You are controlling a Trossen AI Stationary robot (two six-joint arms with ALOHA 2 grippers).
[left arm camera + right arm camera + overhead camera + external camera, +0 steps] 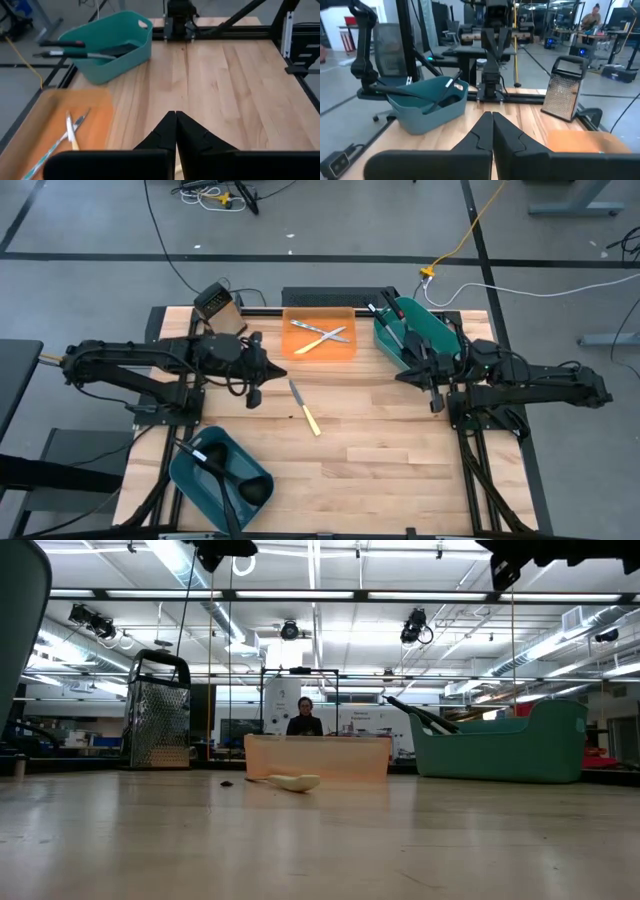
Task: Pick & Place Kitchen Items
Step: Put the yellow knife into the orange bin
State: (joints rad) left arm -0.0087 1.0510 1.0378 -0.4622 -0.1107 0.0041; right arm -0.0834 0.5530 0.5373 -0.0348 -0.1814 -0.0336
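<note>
Fingers closed and empty on both the left gripper (254, 395) and right gripper (436, 402), flanking a pale yellow-handled knife (305, 408) lying on the wooden tabletop (380, 450).

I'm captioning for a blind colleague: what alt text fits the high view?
A yellow-handled knife lies loose mid-table between the left gripper and right gripper, both shut and empty. Cutlery rests in an orange tray.
</note>
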